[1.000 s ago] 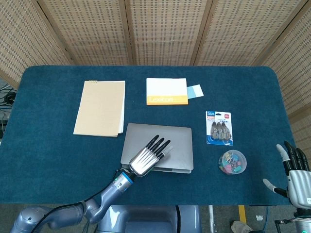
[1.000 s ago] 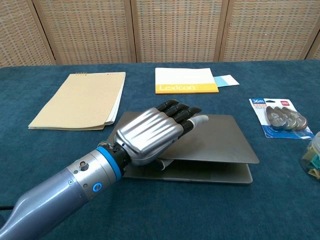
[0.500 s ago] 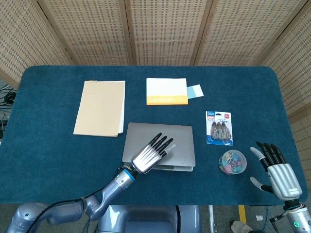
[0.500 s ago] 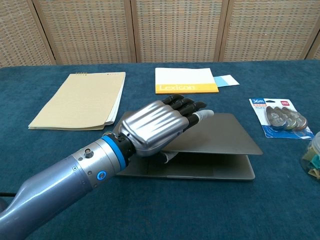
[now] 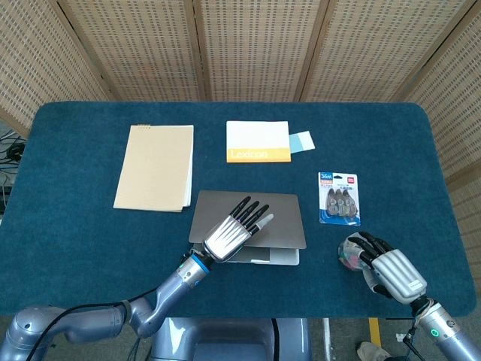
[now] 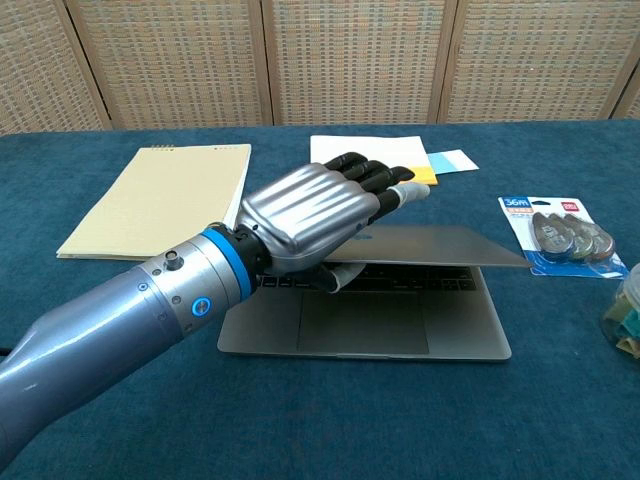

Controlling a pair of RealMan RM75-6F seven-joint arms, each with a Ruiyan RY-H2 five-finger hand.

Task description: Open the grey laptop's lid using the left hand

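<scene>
The left hand [image 6: 315,215] grips the front edge of the laptop [image 6: 400,320] lid [image 6: 450,247], fingers [image 6: 375,180] laid flat over the top and thumb tucked under. The lid is raised part way, its edge about level in the chest view, with the keyboard and trackpad showing beneath. The grey laptop sits near the table's [image 5: 75,226] front edge, about mid-width.

The right hand [image 5: 387,267] is low at the front right, fingers curled over the tub of clips [image 5: 353,252]; whether it touches or holds the tub cannot be told.

Just beyond the tub lies a blue blister pack [image 5: 339,198] marked "36m", holding three correction-tape rollers; its smaller print is too fine to read. Behind the laptop is a white pad [image 5: 258,141] with an orange band reading "Lexicon", and a pale blue note [image 5: 302,141] touches its right side. To the left of the laptop lies a tan notepad [image 5: 154,167], bound at its far edge.
</scene>
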